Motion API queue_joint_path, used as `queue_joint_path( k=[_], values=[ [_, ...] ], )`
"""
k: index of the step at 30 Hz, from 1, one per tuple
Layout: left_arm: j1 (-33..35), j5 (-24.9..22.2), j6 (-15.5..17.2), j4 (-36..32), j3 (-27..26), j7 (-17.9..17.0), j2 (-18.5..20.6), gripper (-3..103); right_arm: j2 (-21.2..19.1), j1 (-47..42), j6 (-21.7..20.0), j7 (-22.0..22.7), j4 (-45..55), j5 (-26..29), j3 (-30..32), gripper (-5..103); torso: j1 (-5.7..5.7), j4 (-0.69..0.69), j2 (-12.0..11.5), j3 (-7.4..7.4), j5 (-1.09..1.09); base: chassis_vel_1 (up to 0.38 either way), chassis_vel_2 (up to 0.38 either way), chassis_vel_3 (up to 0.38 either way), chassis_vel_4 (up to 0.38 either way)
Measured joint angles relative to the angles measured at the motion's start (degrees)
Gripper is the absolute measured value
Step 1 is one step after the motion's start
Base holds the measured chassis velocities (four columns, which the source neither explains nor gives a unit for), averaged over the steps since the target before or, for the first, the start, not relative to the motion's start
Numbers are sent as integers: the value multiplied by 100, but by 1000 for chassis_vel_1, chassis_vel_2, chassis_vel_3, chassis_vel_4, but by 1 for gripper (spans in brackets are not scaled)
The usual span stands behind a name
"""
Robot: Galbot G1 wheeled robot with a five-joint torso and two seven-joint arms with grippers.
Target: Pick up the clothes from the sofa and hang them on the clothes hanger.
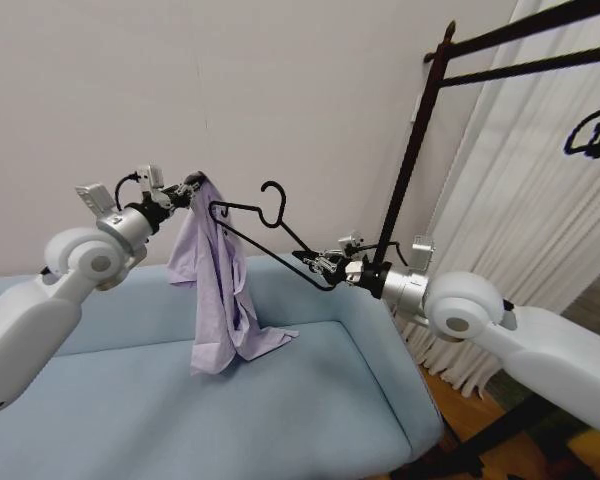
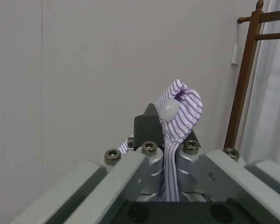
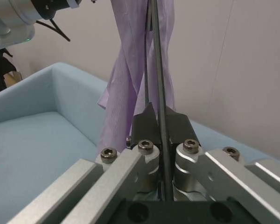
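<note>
Shirt hangs over sofa, a fold near its button pinched in left claw. Right claw grips hanger by its sloping shoulder, hanger tip at shirt's top. Cloth judged light, limp, prone to slide off wire; collar is best hold.

Soft, even daylight filters in through the white curtain on the right, keeping the pale wall bright without glare and laying only faint, soft-edged shadows on the sofa.
</note>
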Motion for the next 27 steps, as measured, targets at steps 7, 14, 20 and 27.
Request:
queue_joint_path(
  k=[7,14,20,27],
  values=[
    [316,-49,12,-267,-306,-9,151,1,86,141,2,4,-151,-95,-121,2,0,0,0,0,0,0,0,0,0],
    [500,-64,13,-567,-442,-40,271,1,140,122,3,-59,-255,-284,-352,2,0,-1,0,0,0,0,0,0,0],
    [566,-32,13,-797,-498,-53,299,1,481,125,12,140,-458,-383,-553,2,0,0,0,0,1,0,0,0,0],
    [1118,262,-71,-1077,-693,25,303,1,818,428,5,365,-732,-126,-555,2,1,0,0,0,-1,0,0,0,0]
  ],
)
